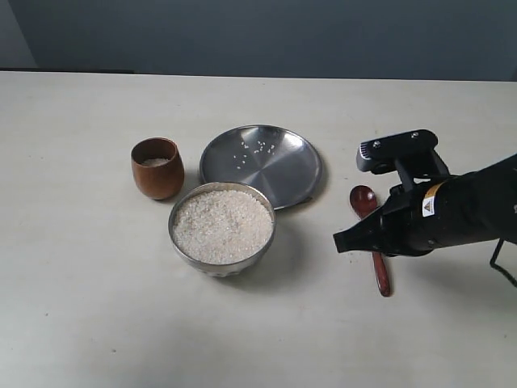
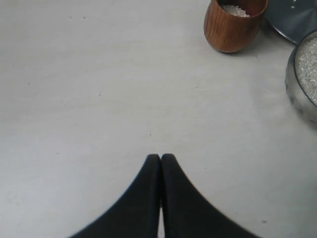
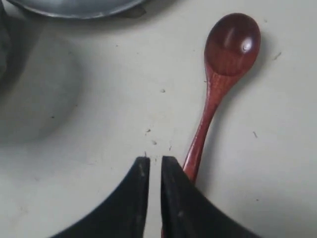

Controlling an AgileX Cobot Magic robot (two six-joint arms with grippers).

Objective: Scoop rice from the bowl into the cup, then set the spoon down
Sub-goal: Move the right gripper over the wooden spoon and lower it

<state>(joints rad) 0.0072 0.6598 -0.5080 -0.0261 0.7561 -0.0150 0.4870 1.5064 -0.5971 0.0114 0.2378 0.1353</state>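
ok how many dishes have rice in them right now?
3. The bowl, full of rice, front centre; the cup left of it in the exterior view, a little inside; the plate behind the bowl, a few loose grains. Nothing seems hidden.

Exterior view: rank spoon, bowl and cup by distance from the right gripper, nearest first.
1. spoon: lying on the table right at the right gripper, partly hidden by it.
2. bowl: to the gripper's left, across bare table.
3. cup: far left, beyond the bowl.
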